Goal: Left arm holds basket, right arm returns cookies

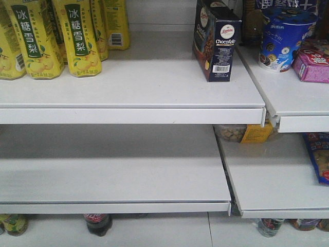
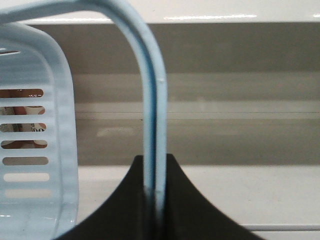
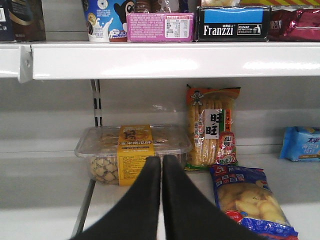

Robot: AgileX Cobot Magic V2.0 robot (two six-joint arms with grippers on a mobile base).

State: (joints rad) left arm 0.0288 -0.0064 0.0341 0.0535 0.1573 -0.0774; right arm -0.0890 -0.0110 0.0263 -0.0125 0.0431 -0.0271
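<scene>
The cookies (image 1: 216, 41), a dark navy "Chocofello" box, stand upright on the top shelf (image 1: 154, 82), at its right end, barcode side facing out. A corner of the box (image 3: 22, 20) also shows at the upper left of the right wrist view. My left gripper (image 2: 155, 200) is shut on the looped light-blue handle (image 2: 152, 100) of the basket (image 2: 35, 130), whose slotted wall fills the left of that view. My right gripper (image 3: 161, 165) is shut with nothing between its fingers, low before the middle shelf, apart from the cookies. Neither arm shows in the front view.
Yellow pear-drink bottles (image 1: 51, 36) stand at the top shelf's left. A blue round tub (image 1: 284, 38) and pink box (image 1: 311, 64) sit right of the cookies. A clear snack tray (image 3: 132, 150), a rice-cracker pack (image 3: 211, 127) and a blue chip bag (image 3: 247, 197) lie before the right gripper.
</scene>
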